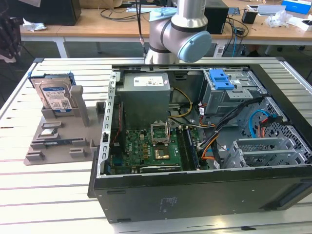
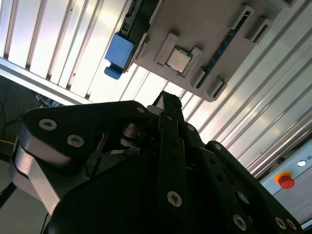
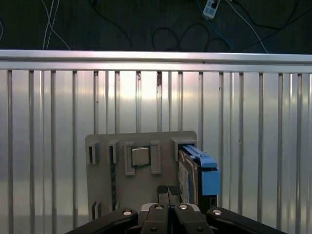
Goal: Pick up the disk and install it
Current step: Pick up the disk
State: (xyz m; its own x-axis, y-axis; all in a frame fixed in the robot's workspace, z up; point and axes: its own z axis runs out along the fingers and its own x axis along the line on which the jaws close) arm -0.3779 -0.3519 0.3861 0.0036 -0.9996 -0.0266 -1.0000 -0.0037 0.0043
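1. A slatted metal table (image 1: 53,200) carried everything, with desks and loose cables behind it; the open computer case (image 1: 195,195) filled the exterior view's right, and a grey fixture (image 1: 66,137) lay on its left.
2. I saw my gripper (image 3: 168,190) hanging over that fixture; its two fingertips were pressed together with nothing between them.
3. The disk (image 3: 189,173) stood on edge in the fixture's slot, just to one side of the gripper and apart from it, untouched; its blue carrier frame ran round its edges.
4. A small square silver chip (image 3: 140,156) lay flat in its own pocket, just ahead of the fingertips and beside the disk.
5. The case sat well apart from the gripper; a blue latch (image 1: 220,78) showed inside it; the arm (image 1: 178,34) rose behind the case's far wall.
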